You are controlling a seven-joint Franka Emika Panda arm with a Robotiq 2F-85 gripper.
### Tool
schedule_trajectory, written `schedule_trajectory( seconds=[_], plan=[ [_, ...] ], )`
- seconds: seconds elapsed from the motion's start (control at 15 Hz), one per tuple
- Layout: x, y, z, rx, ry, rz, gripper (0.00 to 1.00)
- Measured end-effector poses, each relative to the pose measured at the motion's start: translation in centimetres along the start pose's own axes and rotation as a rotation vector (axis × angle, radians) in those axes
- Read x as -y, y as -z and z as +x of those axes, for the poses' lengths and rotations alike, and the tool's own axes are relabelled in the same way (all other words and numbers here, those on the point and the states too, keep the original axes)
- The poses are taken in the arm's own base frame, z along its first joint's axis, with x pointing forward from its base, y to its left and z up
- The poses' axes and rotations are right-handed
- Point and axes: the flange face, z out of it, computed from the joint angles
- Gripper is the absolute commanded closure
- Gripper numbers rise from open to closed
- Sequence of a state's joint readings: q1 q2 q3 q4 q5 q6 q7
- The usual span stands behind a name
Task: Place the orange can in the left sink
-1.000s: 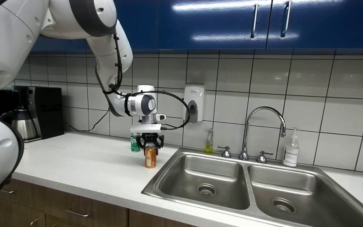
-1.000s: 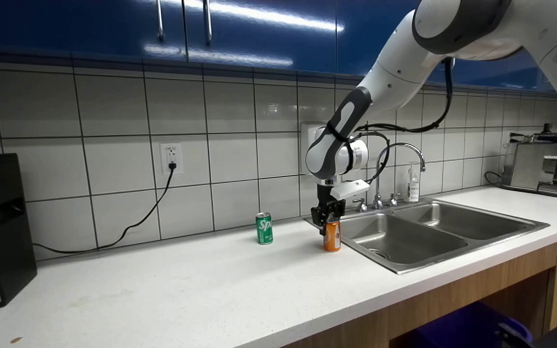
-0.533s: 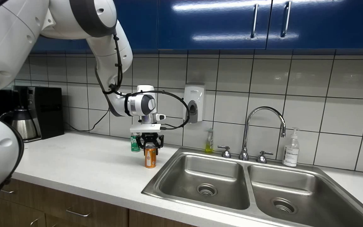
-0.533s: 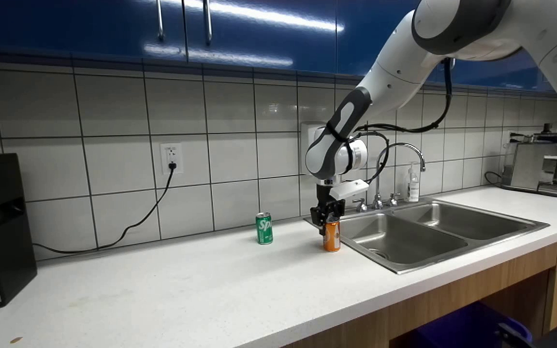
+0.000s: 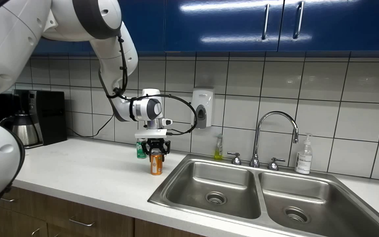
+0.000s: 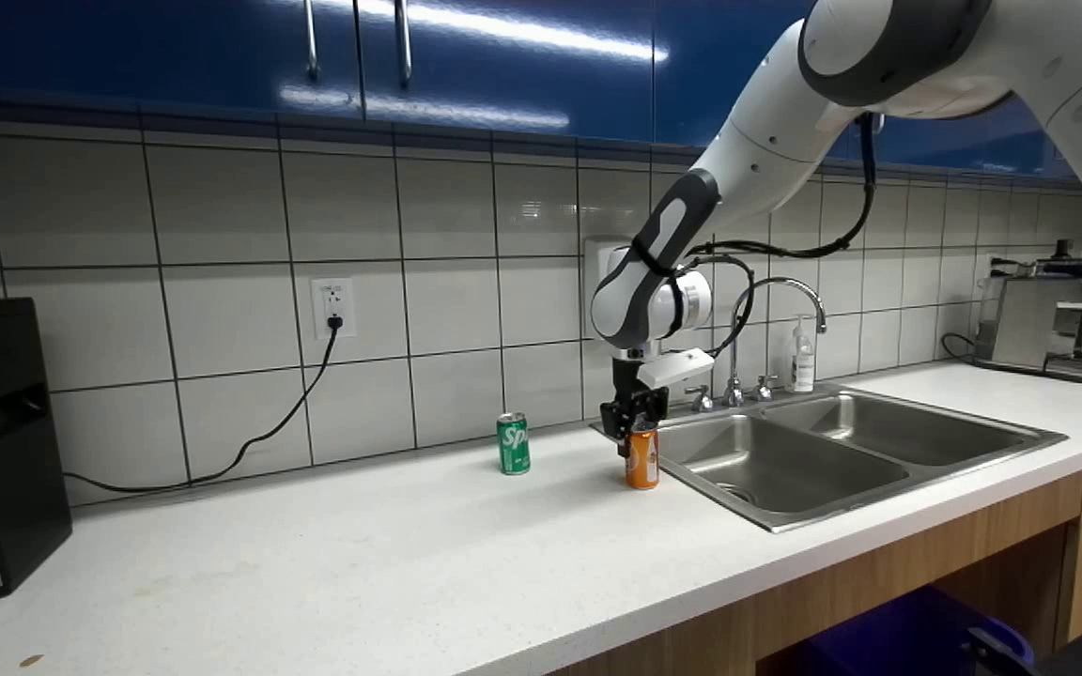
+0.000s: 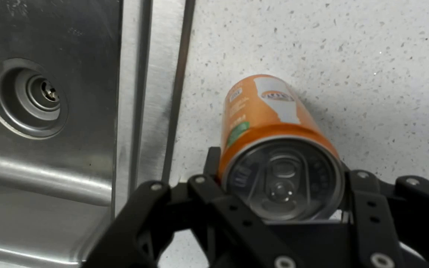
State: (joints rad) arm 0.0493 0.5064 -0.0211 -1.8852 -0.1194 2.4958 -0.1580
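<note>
The orange can stands upright at the counter beside the sink's left rim; it also shows in an exterior view and in the wrist view, its silvery top facing the camera. My gripper points down over it. In the wrist view the gripper has a finger on each side of the can's upper end, shut on it. The can's base touches the counter. The left sink lies just right of the can; its basin is at the left of the wrist view.
A green can stands on the counter near the wall. The right basin, faucet, a green soap bottle and a pump bottle are at the sink. A black coffee maker stands far left.
My gripper and the orange can have shifted together very slightly, leftward in both exterior views, away from the sink. The green can has not moved.
</note>
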Motion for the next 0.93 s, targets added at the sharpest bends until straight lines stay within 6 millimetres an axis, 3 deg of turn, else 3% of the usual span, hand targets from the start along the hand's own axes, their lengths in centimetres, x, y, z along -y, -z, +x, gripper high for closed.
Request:
schedule_trajectory(
  seconds=[0.47, 0.93],
  plan=[
    [0.1, 1.2, 0.5, -0.022, -0.03, -0.005, 0.62],
    [-1.8, 4.1, 0.4, -0.056, -0.109, -0.026, 0.62]
  ],
)
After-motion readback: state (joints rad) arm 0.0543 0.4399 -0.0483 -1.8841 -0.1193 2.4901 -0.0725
